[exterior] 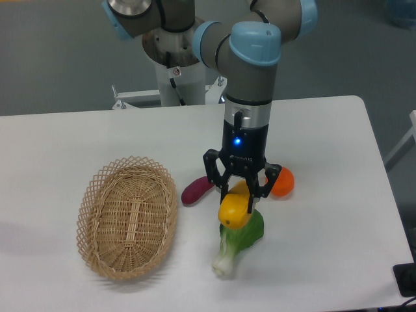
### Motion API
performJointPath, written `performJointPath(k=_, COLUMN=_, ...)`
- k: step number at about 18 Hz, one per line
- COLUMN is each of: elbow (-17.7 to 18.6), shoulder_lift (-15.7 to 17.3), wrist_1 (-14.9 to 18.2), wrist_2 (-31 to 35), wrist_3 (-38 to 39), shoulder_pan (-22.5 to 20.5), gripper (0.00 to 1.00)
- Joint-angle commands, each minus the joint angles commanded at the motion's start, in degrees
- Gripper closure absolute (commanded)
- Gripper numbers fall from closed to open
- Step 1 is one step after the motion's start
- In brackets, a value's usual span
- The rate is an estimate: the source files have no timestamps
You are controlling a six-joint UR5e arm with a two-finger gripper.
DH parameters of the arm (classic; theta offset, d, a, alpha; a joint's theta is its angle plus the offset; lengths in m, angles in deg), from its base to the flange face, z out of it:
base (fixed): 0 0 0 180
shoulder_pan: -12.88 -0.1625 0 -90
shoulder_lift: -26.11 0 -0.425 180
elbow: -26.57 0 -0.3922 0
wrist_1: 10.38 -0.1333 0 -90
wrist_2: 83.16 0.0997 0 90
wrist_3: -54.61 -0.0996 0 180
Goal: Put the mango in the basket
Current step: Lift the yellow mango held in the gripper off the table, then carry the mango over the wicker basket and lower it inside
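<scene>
The yellow-orange mango (pixel 235 208) hangs between the fingers of my gripper (pixel 239 199), which is shut on it at the table's middle, just above a green leafy vegetable. The mango looks lifted off the table, its upper end hidden by the fingers. The tan wicker basket (pixel 97 214) lies to the left, about a hand's width from the mango, with nothing in it.
A dark purple tuber (pixel 195 190) lies left of the gripper. A round orange fruit (pixel 283 182) sits to the right of it. A green vegetable with a white stem (pixel 240 240) lies directly under the mango. The table's right edge (pixel 383 195) is near.
</scene>
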Motion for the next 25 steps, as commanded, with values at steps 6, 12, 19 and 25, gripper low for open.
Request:
performJointPath(k=6, elbow=1.93, shoulder_lift=1.31, wrist_1=0.09, wrist_2=0.44, wrist_3=0.35, shoulder_pan=0.26, gripper=0.49)
performJointPath(k=12, elbow=3.96, shoulder_lift=2.37, wrist_1=0.09, wrist_2=3.94, wrist_3=4.37, shoulder_pan=3.06, gripper=0.49)
performJointPath(k=19, elbow=5.36, shoulder_lift=0.18, wrist_1=0.09, wrist_2=13.89, wrist_3=17.82, shoulder_pan=13.26, gripper=0.49)
performJointPath(k=25, elbow=5.45, shoulder_lift=-5.35, wrist_1=0.00, wrist_2=15.82, wrist_3=23.47, shoulder_pan=20.82, gripper=0.49)
